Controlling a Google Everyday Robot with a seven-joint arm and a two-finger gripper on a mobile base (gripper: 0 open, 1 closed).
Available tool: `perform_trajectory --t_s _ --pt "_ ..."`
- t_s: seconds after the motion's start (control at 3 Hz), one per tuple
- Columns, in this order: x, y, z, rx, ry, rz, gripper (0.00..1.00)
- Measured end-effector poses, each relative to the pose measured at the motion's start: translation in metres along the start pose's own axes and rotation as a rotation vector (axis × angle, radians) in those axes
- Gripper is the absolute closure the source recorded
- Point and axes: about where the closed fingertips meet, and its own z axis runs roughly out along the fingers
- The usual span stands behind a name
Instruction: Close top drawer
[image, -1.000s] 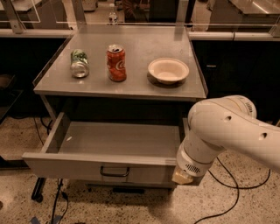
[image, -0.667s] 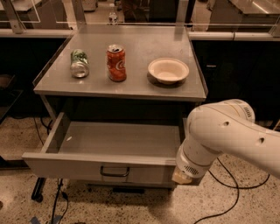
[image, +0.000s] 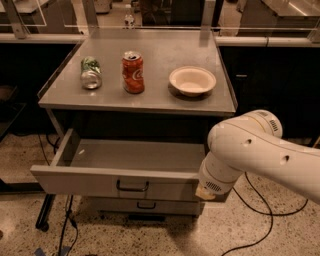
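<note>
The wide, shallow grey metal top drawer (image: 80, 181) w/ 1 dark loop handle (image: 132, 186) stands pulled well out below the grey metal bench (image: 165, 55). The tool (image: 206, 192) on the white robot arm (image: 250, 150) sits at the drawer front's right end, mostly hidden by the arm; can't tell if clenched or released.

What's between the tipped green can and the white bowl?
An upright red soda can, in the camera view. The gripper hides behind the white arm at the right end of the grey top drawer.

Bent arm (image: 260, 150) reaches down-left; gripper (image: 205, 192) low, mostly hidden under wrist.
</note>
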Motion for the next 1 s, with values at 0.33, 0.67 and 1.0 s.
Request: perform_trajectory --t_s 0.33,0.67,1.0 --pt "-0.015 -0.024 0.0 0.052 -0.007 -0.002 1.0" --pt "-0.031 -0.048 -0.006 0.09 -0.031 -0.002 1.0" --pt "-0.031 -0.048 -0.006 0.09 -0.031 -0.002 1.0"
